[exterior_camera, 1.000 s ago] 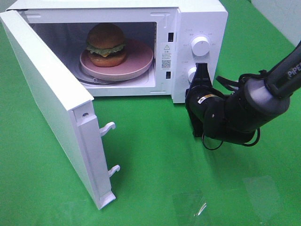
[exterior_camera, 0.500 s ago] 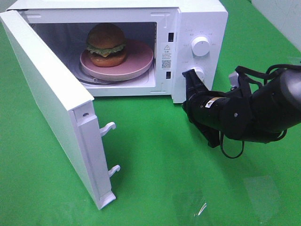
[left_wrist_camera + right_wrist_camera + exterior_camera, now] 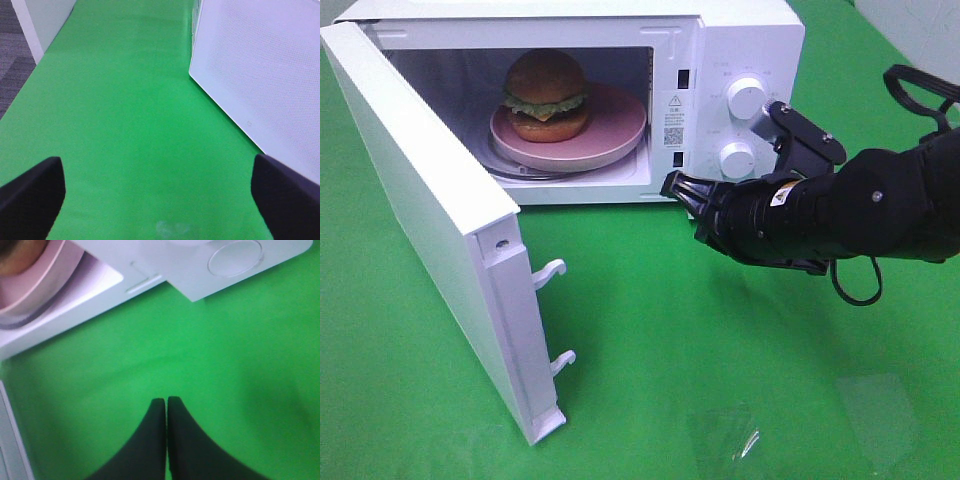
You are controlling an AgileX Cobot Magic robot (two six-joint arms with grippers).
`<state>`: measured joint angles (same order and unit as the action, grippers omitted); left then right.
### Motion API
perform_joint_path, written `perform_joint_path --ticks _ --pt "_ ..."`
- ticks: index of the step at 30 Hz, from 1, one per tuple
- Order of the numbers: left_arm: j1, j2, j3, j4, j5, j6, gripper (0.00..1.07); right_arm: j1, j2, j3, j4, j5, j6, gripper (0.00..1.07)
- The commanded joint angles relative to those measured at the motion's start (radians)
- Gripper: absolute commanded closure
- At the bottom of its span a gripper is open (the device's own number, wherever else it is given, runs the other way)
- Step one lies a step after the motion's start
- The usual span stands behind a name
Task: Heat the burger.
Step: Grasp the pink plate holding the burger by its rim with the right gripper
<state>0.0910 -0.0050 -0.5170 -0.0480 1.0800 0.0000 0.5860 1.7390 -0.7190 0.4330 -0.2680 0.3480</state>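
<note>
The burger (image 3: 546, 95) rests on the pink plate (image 3: 620, 125) inside the microwave (image 3: 750, 40), whose door (image 3: 420, 210) stands wide open. The right arm's fingers (image 3: 672, 185), pressed together and empty, hover just in front of the microwave's cavity edge. The left arm's fingers (image 3: 30, 197), spread apart and empty, hang beside the microwave. Loading appears complete, so the step in hand is probably closing the door, which calls for a push on its outer face.

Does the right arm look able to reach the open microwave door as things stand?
Probably yes: the right end effector, shut, hangs in front of the microwave, and only bare green cloth lies between it and the swung-out door.
</note>
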Motion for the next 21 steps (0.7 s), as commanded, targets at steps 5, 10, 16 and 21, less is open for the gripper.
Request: perform_joint_path --ticks 5,10,16,21 --pt "0.002 -0.004 0.001 -0.002 -0.014 0.000 0.11 -0.004 -0.094 0.000 -0.012 0.184 -0.367 1.07" --pt "0.002 -0.004 0.001 -0.002 -0.014 0.000 0.11 -0.004 -0.145 0.000 -0.012 0.268 -0.517 1.06" --pt "0.002 -0.004 0.001 -0.002 -0.014 0.000 0.11 -0.004 -0.229 0.000 -0.013 0.404 -0.736 1.05" --pt "0.002 -0.004 0.001 -0.002 -0.014 0.000 0.11 -0.004 -0.273 0.000 -0.013 0.454 -0.874 1.05"
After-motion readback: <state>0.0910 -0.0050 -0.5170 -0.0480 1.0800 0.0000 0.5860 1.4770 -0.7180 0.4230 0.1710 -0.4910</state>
